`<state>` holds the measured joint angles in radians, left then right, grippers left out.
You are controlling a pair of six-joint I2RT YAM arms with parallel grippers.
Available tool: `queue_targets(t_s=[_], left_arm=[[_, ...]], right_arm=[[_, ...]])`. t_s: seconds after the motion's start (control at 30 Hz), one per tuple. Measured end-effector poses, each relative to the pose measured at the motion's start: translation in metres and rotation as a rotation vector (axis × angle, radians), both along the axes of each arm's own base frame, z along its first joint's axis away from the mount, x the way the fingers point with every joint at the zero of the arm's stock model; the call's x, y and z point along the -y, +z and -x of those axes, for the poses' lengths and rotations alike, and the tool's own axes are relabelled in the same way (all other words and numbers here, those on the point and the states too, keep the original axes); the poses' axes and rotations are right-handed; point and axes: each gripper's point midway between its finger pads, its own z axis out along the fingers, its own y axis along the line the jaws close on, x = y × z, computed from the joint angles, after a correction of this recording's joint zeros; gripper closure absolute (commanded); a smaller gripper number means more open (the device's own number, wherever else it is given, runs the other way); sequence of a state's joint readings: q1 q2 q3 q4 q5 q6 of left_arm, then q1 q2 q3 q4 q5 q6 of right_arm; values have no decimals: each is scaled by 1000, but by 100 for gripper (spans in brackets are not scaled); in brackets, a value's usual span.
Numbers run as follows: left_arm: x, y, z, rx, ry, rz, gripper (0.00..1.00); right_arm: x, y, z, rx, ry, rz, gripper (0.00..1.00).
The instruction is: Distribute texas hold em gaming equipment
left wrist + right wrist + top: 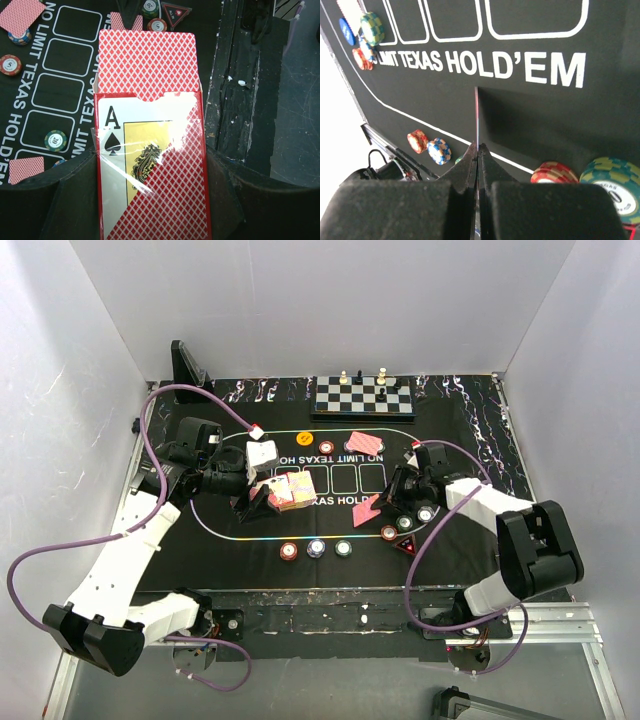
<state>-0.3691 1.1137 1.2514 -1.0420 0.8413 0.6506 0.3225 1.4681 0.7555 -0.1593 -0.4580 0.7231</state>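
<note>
While the deal's mid-swing, left gripper [255,498]: clamped across the card box [150,125], flap open, held high over the left part of the mat [340,525].
Right gripper [477,150]: pinched fully together on one card [476,115], seen edge-on, above the mat beside the near-right chips [555,172].
Card feel: super light, thin, bendy and slick, so I'd nip it by an edge, gently.
Box feel: stiffish, but that loose cellophane looks slippery, so squeeze the long sides.
</note>
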Motion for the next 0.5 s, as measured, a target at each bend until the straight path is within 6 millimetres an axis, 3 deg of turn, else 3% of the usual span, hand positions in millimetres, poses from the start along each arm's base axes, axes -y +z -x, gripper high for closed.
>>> queue_targets(t_s=[0.13, 0.3, 0.5], left_arm=[[0, 0, 1, -1, -4, 3, 100], [0, 0, 1, 0, -5, 3, 100], [0, 0, 1, -1, -5, 2, 100]], right_arm=[[0, -16, -4, -23, -2, 17, 99], [9, -32, 0, -50, -17, 109, 57], [7, -34, 6, -32, 18, 241, 30]])
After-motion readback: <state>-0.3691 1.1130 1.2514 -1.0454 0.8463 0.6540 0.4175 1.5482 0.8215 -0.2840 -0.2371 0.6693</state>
